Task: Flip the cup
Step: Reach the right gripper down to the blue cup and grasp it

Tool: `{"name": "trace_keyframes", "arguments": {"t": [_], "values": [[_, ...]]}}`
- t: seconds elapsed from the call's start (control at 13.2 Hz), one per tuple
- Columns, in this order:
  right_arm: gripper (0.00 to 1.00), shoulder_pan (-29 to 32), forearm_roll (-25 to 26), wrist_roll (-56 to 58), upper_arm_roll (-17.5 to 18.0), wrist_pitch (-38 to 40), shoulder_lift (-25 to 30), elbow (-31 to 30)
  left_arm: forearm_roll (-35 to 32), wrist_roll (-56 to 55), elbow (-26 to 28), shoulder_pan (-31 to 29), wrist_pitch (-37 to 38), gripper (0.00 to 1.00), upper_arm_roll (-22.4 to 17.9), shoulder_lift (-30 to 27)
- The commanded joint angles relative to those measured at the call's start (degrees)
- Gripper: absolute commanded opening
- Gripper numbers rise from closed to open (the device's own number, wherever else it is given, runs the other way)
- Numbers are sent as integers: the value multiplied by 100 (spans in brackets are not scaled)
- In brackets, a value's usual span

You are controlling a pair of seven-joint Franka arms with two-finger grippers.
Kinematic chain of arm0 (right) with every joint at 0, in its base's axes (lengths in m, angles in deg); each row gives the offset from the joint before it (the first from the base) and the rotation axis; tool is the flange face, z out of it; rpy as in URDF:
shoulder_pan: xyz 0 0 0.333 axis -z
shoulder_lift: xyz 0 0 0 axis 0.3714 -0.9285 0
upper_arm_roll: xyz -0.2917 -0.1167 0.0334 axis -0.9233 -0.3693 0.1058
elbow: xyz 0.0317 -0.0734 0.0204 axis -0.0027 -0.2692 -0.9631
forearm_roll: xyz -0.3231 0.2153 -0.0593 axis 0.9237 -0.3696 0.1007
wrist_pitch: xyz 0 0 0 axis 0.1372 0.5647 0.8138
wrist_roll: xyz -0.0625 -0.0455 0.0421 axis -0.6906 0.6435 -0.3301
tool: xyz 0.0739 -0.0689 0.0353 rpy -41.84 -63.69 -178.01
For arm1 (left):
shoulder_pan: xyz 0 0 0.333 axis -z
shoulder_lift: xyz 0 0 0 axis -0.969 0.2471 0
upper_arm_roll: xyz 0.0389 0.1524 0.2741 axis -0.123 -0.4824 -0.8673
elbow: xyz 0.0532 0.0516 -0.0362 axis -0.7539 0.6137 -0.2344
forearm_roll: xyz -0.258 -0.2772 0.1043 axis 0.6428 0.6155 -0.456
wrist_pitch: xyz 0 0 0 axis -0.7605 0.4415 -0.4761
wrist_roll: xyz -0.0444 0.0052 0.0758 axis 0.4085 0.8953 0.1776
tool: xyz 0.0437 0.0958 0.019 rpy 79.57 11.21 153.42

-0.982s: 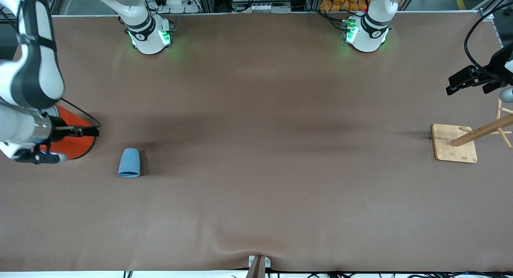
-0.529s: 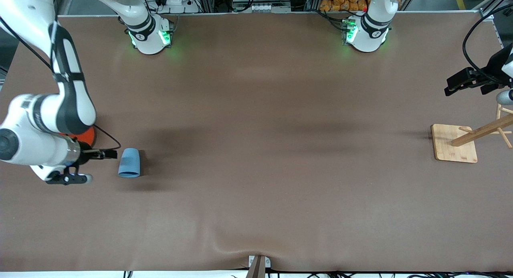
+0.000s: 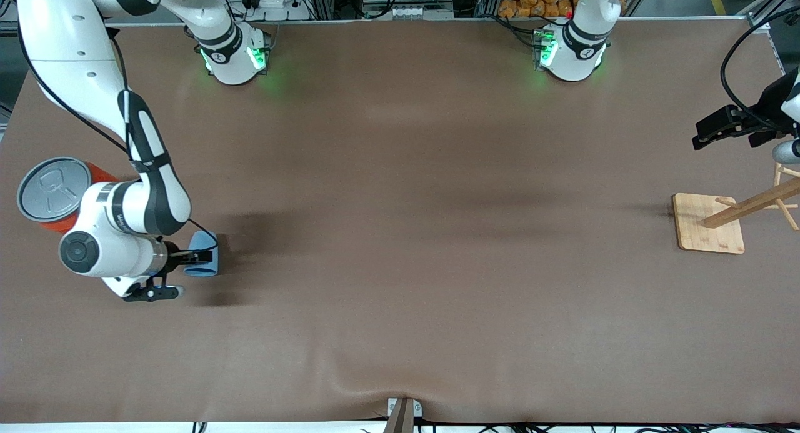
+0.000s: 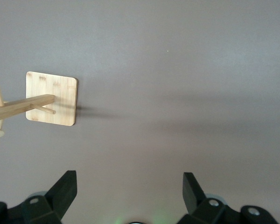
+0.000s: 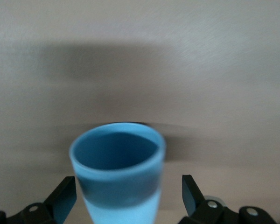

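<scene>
The light blue cup (image 3: pixel 205 240) lies on its side on the brown table toward the right arm's end, its mouth facing the front camera. My right gripper (image 3: pixel 194 272) is low at the cup, open, with one finger on each side of it. In the right wrist view the cup (image 5: pixel 116 172) shows its darker blue inside. It sits between the fingertips (image 5: pixel 65 193) of the right gripper (image 5: pixel 128 186), with a gap on both sides. My left gripper (image 3: pixel 712 128) waits open and empty over the left arm's end of the table, as the left wrist view (image 4: pixel 129 184) also shows.
A large orange can with a grey lid (image 3: pixel 49 189) stands beside the right arm, farther from the front camera than the cup. A wooden peg rack on a square base (image 3: pixel 707 223) stands at the left arm's end, below the left gripper; its base (image 4: pixel 51 98) appears in the left wrist view.
The right arm has swung from over the orange can toward the cup, and its open fingers now straddle it. The can's lid has come into sight. The left arm has hardly moved.
</scene>
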Motion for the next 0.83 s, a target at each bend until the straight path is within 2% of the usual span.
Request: {"name": "trace_keyframes", "arguments": {"t": [0.0, 0.15, 0.23, 0.3, 0.38, 0.6, 0.76], "values": [[100, -3, -288, 98, 31, -67, 57, -287, 69, 24, -102, -12, 101, 100, 14, 33], [100, -3, -288, 107, 39, -155, 48, -349, 69, 15, -120, -12, 101, 100, 14, 24], [80, -11, -288, 177, 40, -173, 48, -375, 69, 15, -120, -12, 101, 100, 14, 32], [39, -12, -288, 421, 40, -173, 56, -375, 69, 24, -102, -12, 101, 100, 14, 24], [27, 23, -288, 754, 40, -182, 74, -367, 69, 24, -102, -12, 101, 100, 14, 32], [20, -11, -401, 2299, 83, -305, 240, -323, 69, 24, -111, -12, 101, 100, 14, 33], [16, -282, -393, 2944, 284, -279, 451, -218, 69, 24, -102, -12, 101, 100, 14, 33]]}}
